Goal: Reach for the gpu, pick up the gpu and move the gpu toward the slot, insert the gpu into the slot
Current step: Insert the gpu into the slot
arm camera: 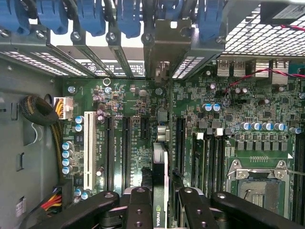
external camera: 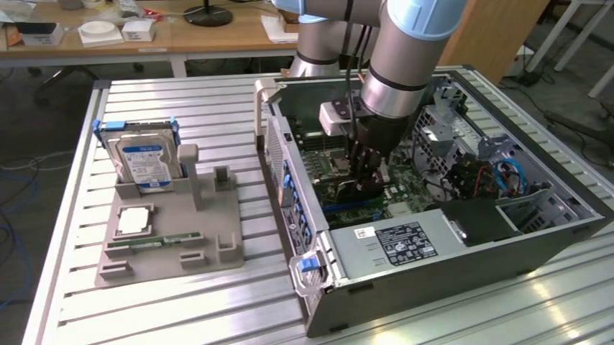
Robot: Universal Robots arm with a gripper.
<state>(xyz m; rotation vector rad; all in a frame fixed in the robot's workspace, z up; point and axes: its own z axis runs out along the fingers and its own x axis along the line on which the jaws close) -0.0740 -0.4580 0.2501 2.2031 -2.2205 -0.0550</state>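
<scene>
One open computer case (external camera: 451, 251) lies on its side on the slatted aluminium tabletop (external camera: 172, 309), taking up the exterior view's right half. You see the robot arm (external camera: 403, 65) reaching down from above into the case, its wrist standing over the green motherboard (external camera: 331, 154).

To the exterior view's left of the case, well apart from it, you find a grey parts fixture (external camera: 172, 237). A blue-labelled hard drive (external camera: 144, 162) stands upright at the fixture's far end, and a small green memory stick (external camera: 154, 242) stands on its long edge nearer its front edge.

Inside the case, the pincer (external camera: 367, 183) sits low over the board, between the case's perforated side wall and the drive cage. In the wrist view, you see the pincer (arm camera: 161, 207) with its black fingers (arm camera: 140, 210) set narrow, closed from both sides on the gpu (arm camera: 161, 191). The gpu stands on edge between the fingers, directly in line with the pincer, and its silver end bracket (arm camera: 159, 57) sits at the rear row of expansion openings with blue latches (arm camera: 128, 16). The card's lower edge lies along the board among the black expansion slots (arm camera: 126, 148), beside the white slot (arm camera: 88, 148). You cannot tell whether the card is fully seated. The empty processor socket (arm camera: 259, 183) lies near the pincer on the other side.
</scene>
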